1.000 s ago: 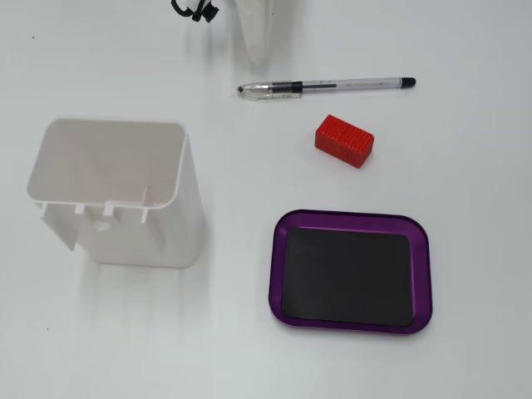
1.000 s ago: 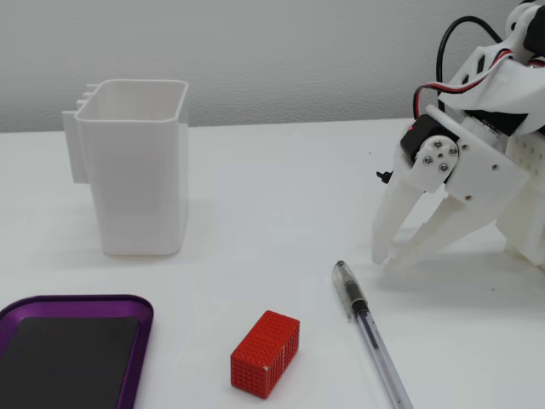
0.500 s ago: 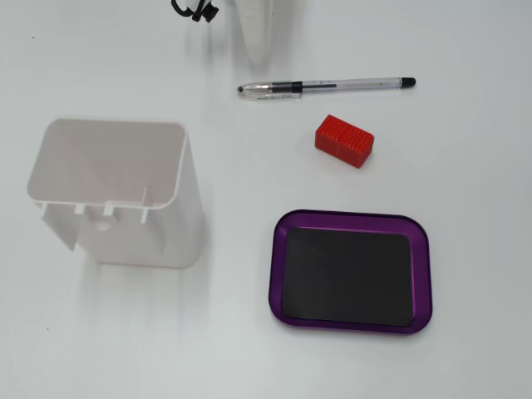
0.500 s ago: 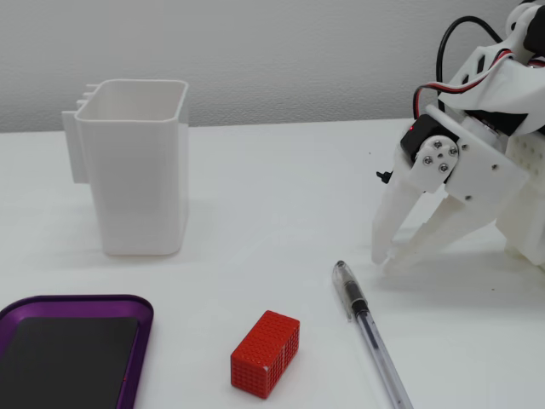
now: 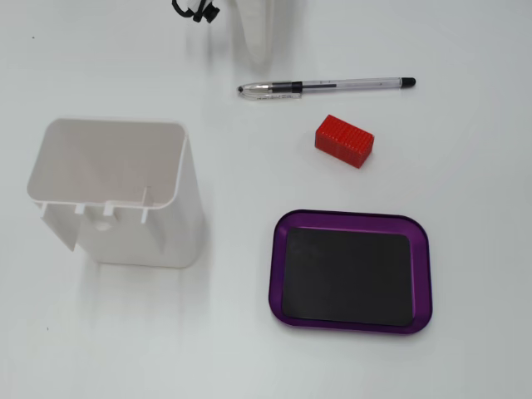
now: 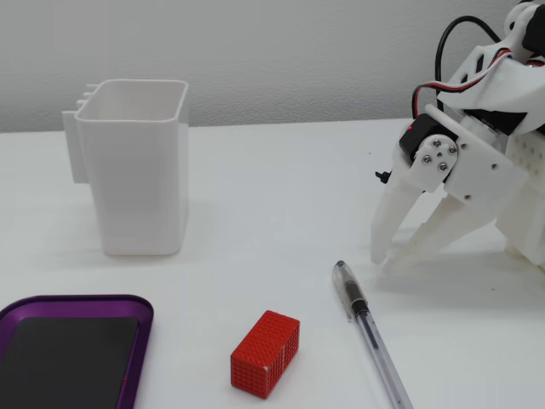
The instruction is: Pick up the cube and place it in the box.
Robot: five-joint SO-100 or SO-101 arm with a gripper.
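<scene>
The red ribbed cube (image 5: 344, 140) lies on the white table between the pen and the purple-rimmed box (image 5: 349, 219), about a cube's length from the box's rim. In a fixed view the cube (image 6: 266, 353) sits at the front, right of the box (image 6: 85, 302). The box's black floor is bare. My white gripper (image 6: 383, 262) hangs at the right with its tips resting near the table by the pen's end, well away from the cube. Its fingertips are together and hold nothing. In a fixed view only the gripper's tip (image 5: 254, 58) shows at the top edge.
A clear pen (image 5: 328, 86) with a black cap lies between gripper and cube; it also shows in a fixed view (image 6: 368, 328). A tall white plastic bin (image 5: 116, 191) stands left of the box and shows in a fixed view (image 6: 140, 166). A black cable (image 5: 195, 10) is at the top.
</scene>
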